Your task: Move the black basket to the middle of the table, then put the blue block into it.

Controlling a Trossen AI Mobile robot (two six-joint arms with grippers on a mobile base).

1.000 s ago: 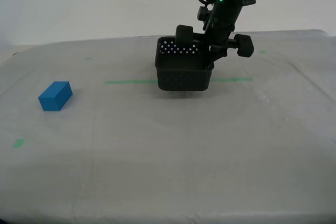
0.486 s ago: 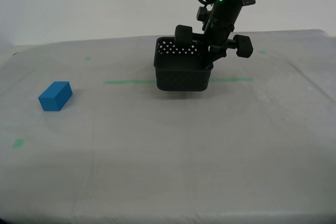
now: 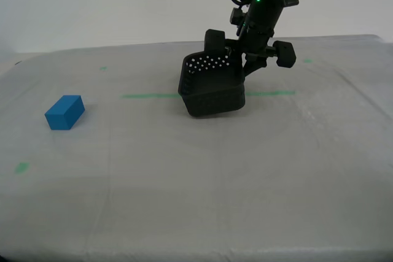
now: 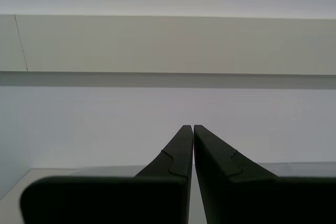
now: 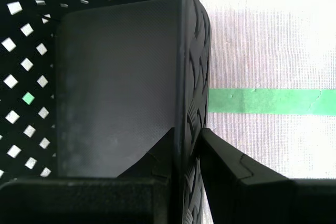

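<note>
One wall of the black basket [image 3: 212, 88] hides inside my first tool's [image 5: 186, 145] pinch; my second tool [image 4: 192, 132] is closed, empty.

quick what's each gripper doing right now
My first gripper: closed on the wall of the black basket, one finger inside, one outside.
My second gripper: closed, holding nothing, pointed at a blank wall.

Black basket [image 3: 213, 90]: matt black plastic, walls perforated w/ small holes, floor finely textured, dull sheen in first wrist view. Blue block [image 3: 64, 112]: smooth, plain faces, matt, material unclear. Bench [image 3: 196, 188]: pale grey-white sheeting, woven-looking up close, slightly wrinkled, matt. Green tape line [image 5: 270, 101]: flat, papery w/ small creases. First pincer [image 5: 186, 140] fingers: matt black, plastic-looking, smooth.
</note>
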